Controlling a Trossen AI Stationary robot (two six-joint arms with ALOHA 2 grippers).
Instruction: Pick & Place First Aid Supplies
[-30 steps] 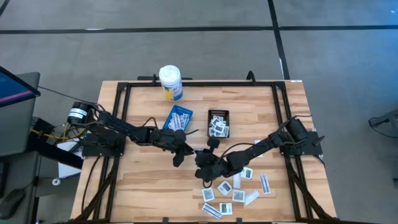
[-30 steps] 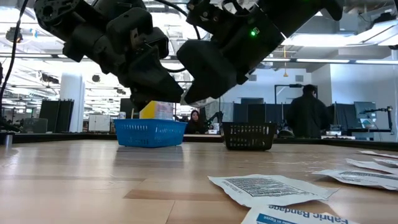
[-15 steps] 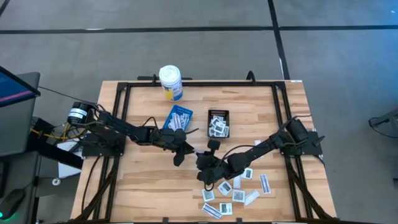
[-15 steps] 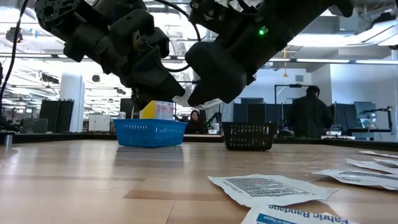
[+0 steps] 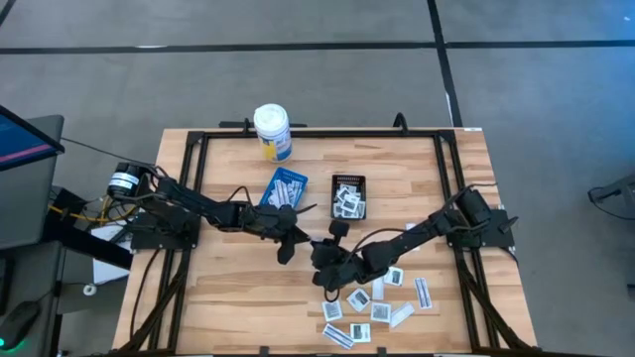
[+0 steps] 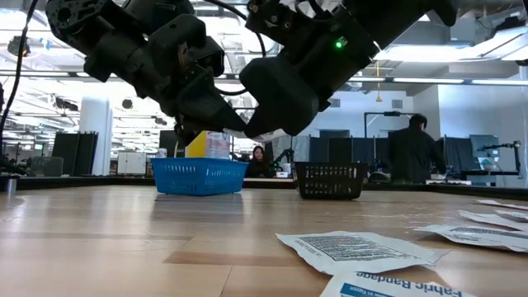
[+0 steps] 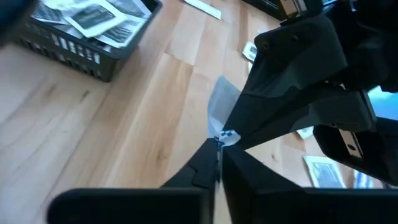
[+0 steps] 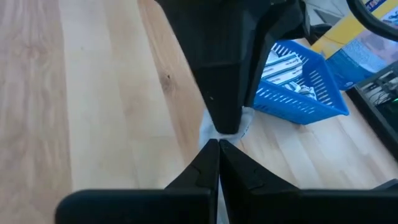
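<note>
Above the middle of the table my two grippers meet tip to tip, each shut on the same small white packet [image 7: 220, 107], one of the first aid supplies. My left gripper [image 5: 303, 238] comes from the table's left and my right gripper [image 5: 317, 249] from its right. In the low view the packet [image 6: 249, 132] shows as a white scrap between the two dark hands, well above the tabletop. More packets [image 5: 382, 297] lie flat on the wood near the front right. My left gripper pinches one end of the packet [image 7: 225, 136] between its two fingertips, coming from the table's left and slanting a little downward. The packet is lifted clear of the table. My right gripper pinches the packet's opposite end [image 8: 206, 134] between its fingertips, slanting down from the table's right. My left gripper's fingers [image 8: 224, 93] cover most of the packet in this view.
A blue tray [image 5: 285, 186] with narrow strips and a black tray [image 5: 348, 196] with squarish packets stand behind the grippers. A white bottle with a yellow label [image 5: 272, 132] stands at the far edge. A black frame [image 5: 317, 132] borders the table.
My left gripper has shut on the free end of the packet that my right gripper holds out. Neither arm has shifted from its place, and the packet has stayed in the air between them.
</note>
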